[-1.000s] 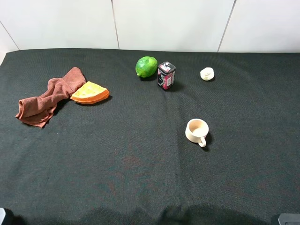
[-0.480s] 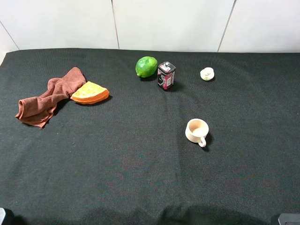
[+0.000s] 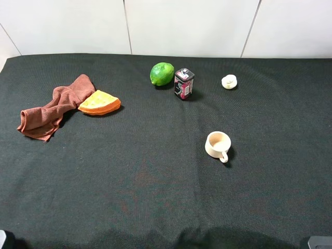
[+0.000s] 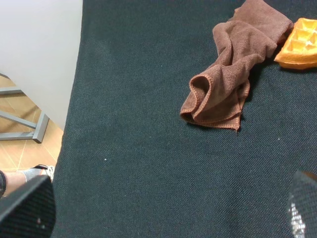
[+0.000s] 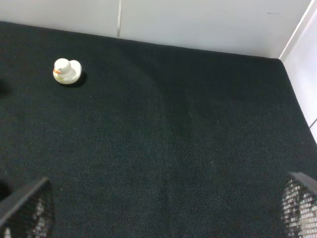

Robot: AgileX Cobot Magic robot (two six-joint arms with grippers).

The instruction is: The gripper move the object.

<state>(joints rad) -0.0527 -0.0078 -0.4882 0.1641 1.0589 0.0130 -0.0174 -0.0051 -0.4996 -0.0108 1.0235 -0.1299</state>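
Observation:
The object, a small upright black box with pink sides [image 3: 183,83], stands on the black table at the back middle, just right of a green lime [image 3: 162,73]. It is in neither wrist view. My left gripper [image 4: 166,208] is open and empty, its two fingertips [image 4: 27,208] wide apart over the table's left edge, near the brown cloth. My right gripper [image 5: 162,206] is open and empty, its fingertips [image 5: 299,203] wide apart over the right side of the table. Both grippers are far from the box.
A brown cloth [image 3: 52,106] [image 4: 233,74] and an orange waffle wedge [image 3: 99,102] [image 4: 299,44] lie at the left. A cream mug [image 3: 218,146] stands right of centre. A small white duck-like lump [image 3: 229,81] [image 5: 66,71] sits at the back right. A white wall [image 3: 187,26] borders the far edge.

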